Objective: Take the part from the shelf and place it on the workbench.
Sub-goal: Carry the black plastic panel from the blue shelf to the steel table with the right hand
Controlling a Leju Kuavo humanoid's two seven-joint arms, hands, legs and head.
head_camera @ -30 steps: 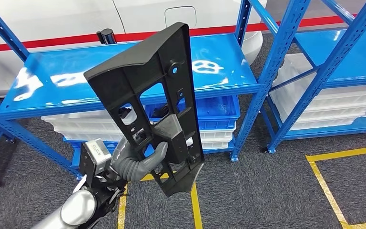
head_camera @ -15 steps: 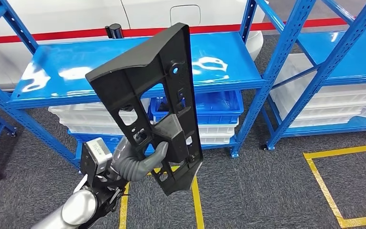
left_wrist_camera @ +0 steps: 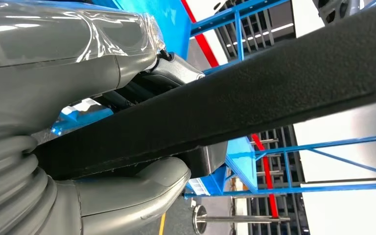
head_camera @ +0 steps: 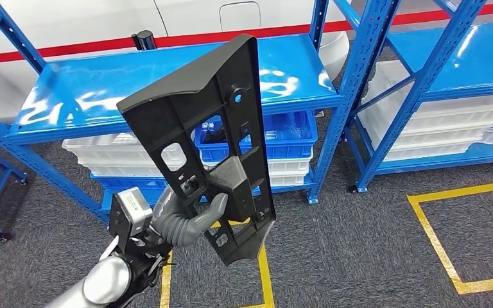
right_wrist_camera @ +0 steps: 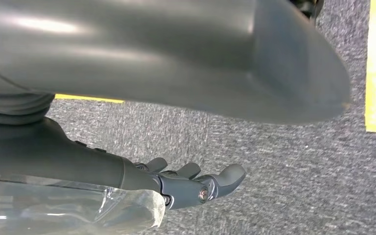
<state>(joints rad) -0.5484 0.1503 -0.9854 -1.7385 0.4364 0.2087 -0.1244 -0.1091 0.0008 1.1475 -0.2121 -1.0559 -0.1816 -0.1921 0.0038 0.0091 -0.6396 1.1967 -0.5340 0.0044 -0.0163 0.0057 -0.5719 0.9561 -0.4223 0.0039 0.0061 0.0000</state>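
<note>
While clamped low in left hand (head_camera: 189,215), tall black part (head_camera: 199,138) stands upright before blue shelf (head_camera: 167,83); top-heavy, could twist from fingers (left_wrist_camera: 127,193), clip shelf post (head_camera: 343,96). Right hand (right_wrist_camera: 196,183) hangs, fingers apart, holding nothing. No bench visible.

The left arm (head_camera: 106,282) is reaching up from below, and its left hand (head_camera: 189,215) is gripping the part (head_camera: 199,122). The right hand (right_wrist_camera: 186,183) is hanging with fingers apart, holding nothing.
</note>
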